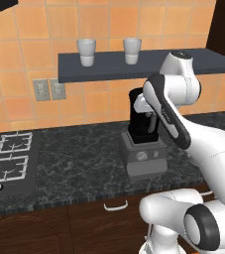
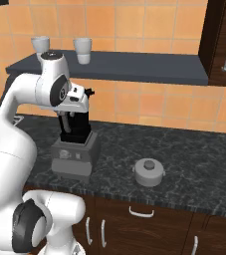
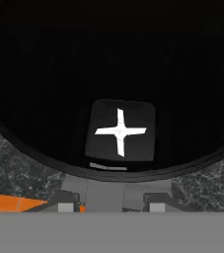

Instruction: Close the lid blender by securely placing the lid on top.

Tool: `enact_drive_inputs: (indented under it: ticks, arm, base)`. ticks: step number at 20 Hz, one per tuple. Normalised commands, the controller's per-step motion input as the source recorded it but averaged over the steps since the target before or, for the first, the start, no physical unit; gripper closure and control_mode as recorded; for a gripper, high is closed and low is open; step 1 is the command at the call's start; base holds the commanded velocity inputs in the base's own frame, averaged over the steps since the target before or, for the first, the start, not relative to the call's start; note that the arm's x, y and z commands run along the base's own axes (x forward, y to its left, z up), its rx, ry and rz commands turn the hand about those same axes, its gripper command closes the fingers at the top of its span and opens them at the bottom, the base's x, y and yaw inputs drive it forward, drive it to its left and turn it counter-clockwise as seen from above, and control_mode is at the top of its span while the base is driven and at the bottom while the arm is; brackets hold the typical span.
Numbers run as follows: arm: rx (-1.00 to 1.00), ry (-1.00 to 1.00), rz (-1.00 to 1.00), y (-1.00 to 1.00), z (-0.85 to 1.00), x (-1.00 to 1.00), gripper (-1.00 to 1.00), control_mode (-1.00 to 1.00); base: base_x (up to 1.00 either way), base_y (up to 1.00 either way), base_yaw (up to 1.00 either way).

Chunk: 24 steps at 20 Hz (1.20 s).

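The blender [image 1: 142, 130] stands on the dark counter, a black jar on a boxy grey base [image 2: 72, 155]. My gripper [image 2: 71, 117] hangs just beside the jar's open mouth, and I cannot make out how its fingers stand. The hand view looks straight down into the black jar [image 3: 118, 64], with the white cross-shaped blade [image 3: 119, 131] at its bottom. The lid [image 2: 148, 172], a light-grey round cap with a knob, lies on the counter to the right of the blender, well apart from the gripper.
A dark shelf [image 1: 114, 67] crosses the wall just above the blender and carries two white cups [image 1: 86, 51] [image 1: 132, 50]. A stove top [image 1: 7, 161] lies at the counter's left. A dark tall cabinet [image 2: 224, 40] rises at the right.
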Motion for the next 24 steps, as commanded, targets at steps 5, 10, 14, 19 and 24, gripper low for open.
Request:
enact_drive_inputs:
  ticks: [5, 10, 14, 19, 24]
  arm:
    - [0.06, 0.00, -0.01, -0.42, -0.07, -0.06, -1.00, -1.00]
    - [0.13, 0.14, -0.29, -1.00, -0.44, -0.19, -1.00, -1.00]
    - [0.03, 0.12, -0.35, -1.00, -0.65, -0.01, -1.00, -1.00]
    - [0.00, 0.01, -0.17, -0.51, -0.25, -0.46, -1.00, -1.00]
    - [0.04, -0.01, 0.00, -0.06, 0.00, -0.91, -1.00, -1.00]
  base:
    - [0.00, 0.00, 0.00]
    - [0.00, 0.00, 0.00]
    - [0.00, 0.00, 0.00]
    - [0.00, 0.00, 0.00]
    - [0.00, 0.00, 0.00]
